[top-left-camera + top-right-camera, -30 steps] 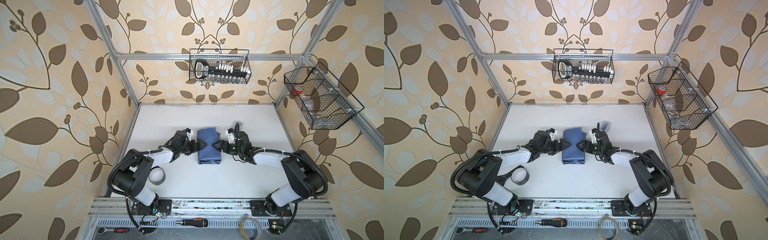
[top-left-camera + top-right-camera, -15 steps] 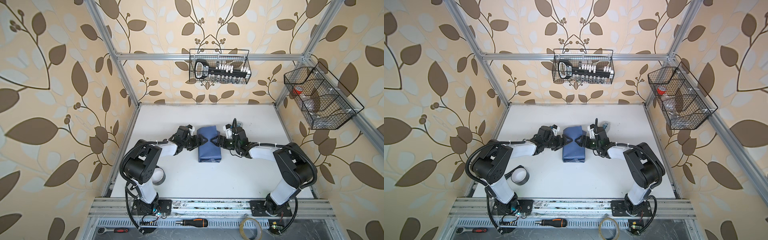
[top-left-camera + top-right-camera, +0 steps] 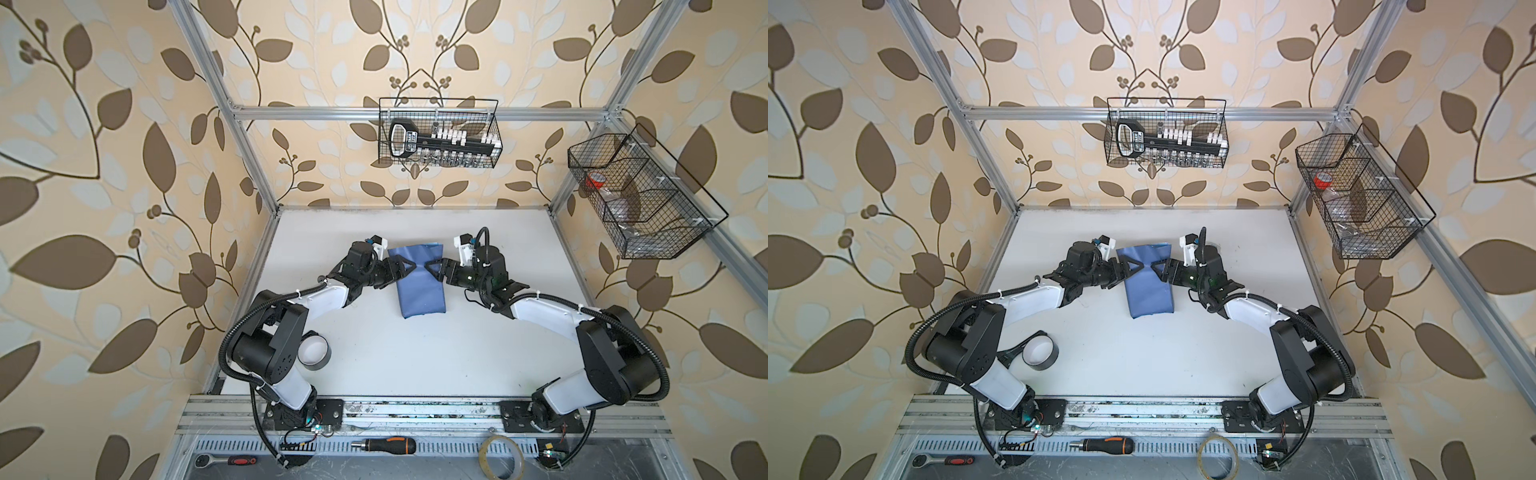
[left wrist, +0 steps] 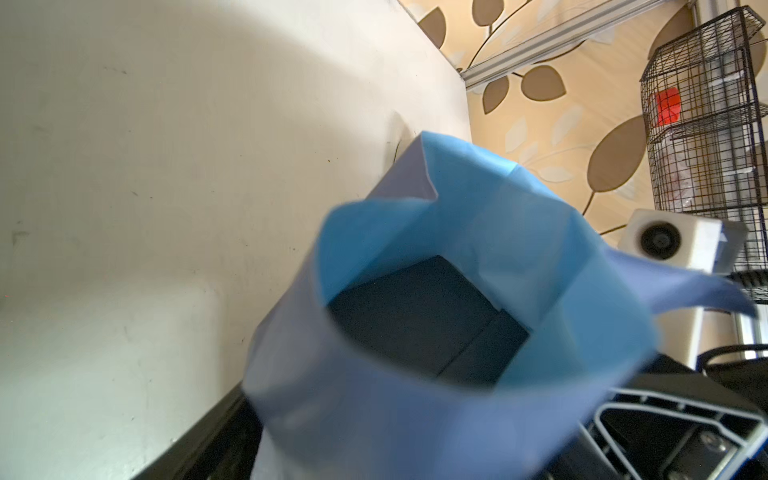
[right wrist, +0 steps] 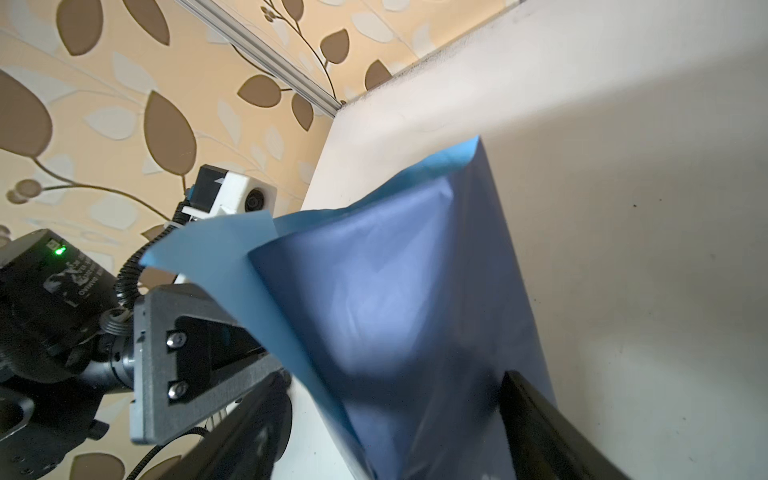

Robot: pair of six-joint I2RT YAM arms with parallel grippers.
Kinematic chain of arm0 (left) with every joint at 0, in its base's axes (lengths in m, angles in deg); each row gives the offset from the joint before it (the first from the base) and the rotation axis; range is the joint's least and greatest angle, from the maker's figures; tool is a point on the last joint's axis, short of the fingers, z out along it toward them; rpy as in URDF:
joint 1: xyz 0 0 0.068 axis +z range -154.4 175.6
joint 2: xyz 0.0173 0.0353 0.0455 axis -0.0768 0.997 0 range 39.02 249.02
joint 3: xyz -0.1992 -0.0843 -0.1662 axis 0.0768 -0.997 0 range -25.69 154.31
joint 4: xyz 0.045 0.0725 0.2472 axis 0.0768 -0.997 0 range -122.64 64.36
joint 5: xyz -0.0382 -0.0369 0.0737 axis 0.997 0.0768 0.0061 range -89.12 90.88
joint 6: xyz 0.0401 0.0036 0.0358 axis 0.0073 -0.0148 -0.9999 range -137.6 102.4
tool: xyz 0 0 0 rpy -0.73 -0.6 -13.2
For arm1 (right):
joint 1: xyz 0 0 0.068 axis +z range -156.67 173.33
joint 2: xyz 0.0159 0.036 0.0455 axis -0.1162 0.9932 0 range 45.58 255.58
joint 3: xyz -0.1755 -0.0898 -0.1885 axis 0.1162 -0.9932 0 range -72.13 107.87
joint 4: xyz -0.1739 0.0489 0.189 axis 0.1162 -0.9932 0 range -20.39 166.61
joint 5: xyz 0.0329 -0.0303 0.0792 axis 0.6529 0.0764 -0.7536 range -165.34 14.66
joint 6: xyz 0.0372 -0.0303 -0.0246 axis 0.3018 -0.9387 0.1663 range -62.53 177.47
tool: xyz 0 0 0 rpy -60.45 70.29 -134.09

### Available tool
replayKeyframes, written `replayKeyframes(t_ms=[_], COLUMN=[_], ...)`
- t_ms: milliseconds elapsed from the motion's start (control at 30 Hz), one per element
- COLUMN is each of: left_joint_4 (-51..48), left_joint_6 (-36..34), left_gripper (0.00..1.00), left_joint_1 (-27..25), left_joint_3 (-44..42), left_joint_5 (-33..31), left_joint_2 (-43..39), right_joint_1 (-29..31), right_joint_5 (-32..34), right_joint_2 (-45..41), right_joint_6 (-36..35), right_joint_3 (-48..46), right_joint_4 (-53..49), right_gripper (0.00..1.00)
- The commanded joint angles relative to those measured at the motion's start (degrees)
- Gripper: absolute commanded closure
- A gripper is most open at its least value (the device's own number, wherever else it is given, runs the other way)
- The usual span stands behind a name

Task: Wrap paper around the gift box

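The paper (image 3: 422, 297) (image 3: 1150, 297) lies on the white table as a dusky-blue tube, pinched to a waist near its far end. The left wrist view looks into the tube's open, light-blue end (image 4: 540, 257), where the dark gift box (image 4: 424, 320) sits inside. In both top views my left gripper (image 3: 409, 266) (image 3: 1136, 264) meets the left side of the waist and my right gripper (image 3: 430, 266) (image 3: 1158, 264) the right side. Both stand open and wide. Paper (image 5: 395, 291) fills the space between the right fingers (image 5: 540, 424); one finger touches it and table shows beside the other.
A black tape roll (image 3: 314, 352) lies by the left arm's base. Wire baskets hang on the back wall (image 3: 438, 133) and the right wall (image 3: 640, 195). A screwdriver (image 3: 384, 445), a clear tape ring (image 3: 500, 455) and a ratchet (image 3: 226, 460) lie beyond the front rail.
Both grippers have moved toward the far end of the bundle and closer together, their jaws narrowing slightly. The paper has shifted a little away from the front and its far end now flares.
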Motion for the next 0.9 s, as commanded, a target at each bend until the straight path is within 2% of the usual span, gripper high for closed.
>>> replayKeyframes(t_ms=[0,100,367,600,867], left_joint_4=[3.6,2.6,1.1,-1.6,-2.5], left_joint_6=[0.2,-0.9,-2.6,-5.3,-6.6], left_gripper=[0.16,0.2,0.17,0.21,0.21], left_joint_1=[-1.6,-2.7,-3.5,-5.7,-6.3], left_joint_3=[1.9,1.3,-0.9,-2.4,-6.2], left_joint_5=[5.6,4.7,2.4,0.8,-2.3], left_joint_2=[-3.1,-3.7,-7.7,-9.2,-13.6], right_joint_1=[2.7,3.3,4.5,6.7,9.2], right_joint_5=[-2.6,-1.7,0.8,3.2,5.1], right_joint_2=[-0.5,-1.0,-4.3,-6.0,-6.4], right_joint_6=[1.1,2.2,3.6,4.1,1.5], right_joint_3=[-0.3,-2.0,-8.5,-12.6,-14.8], right_joint_4=[2.2,3.9,9.4,13.8,17.8], right_gripper=[0.21,0.23,0.26,0.29,0.3])
